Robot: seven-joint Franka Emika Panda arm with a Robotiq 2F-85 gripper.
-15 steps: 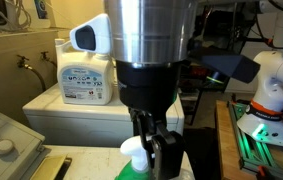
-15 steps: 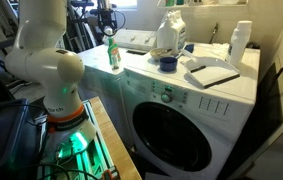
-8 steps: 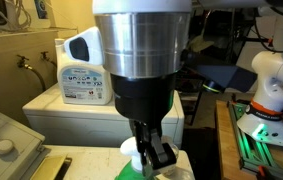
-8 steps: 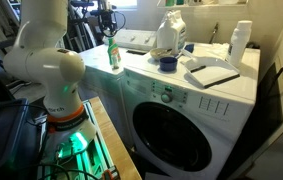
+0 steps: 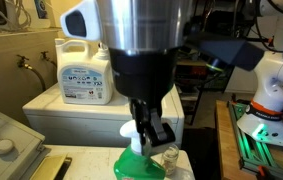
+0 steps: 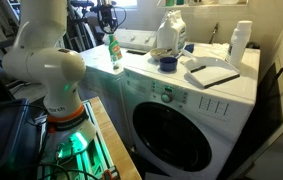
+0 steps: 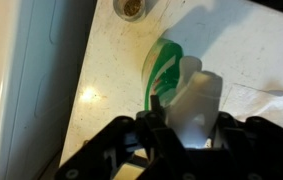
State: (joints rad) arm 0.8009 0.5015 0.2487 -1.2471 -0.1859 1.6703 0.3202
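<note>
A green bottle (image 5: 139,167) with a white cap (image 5: 130,134) was held tilted just above the white machine top (image 7: 101,60), at its left corner in an exterior view (image 6: 112,52). Paler stripes were seen down its green body in the wrist view. The gripper (image 5: 144,130) was closed on the cap from above, with a finger pressed to either side. A small jar (image 5: 169,158) was set just beside the bottle. Further along the top were ranged a detergent jug (image 6: 171,35), a blue cup (image 6: 168,63), a flat white item (image 6: 211,72) and a white bottle (image 6: 241,42), with a round door (image 6: 171,130) below. The bottle's base was cut off in an exterior view, much was blocked by the arm (image 5: 141,40), and no label could be read.
</note>
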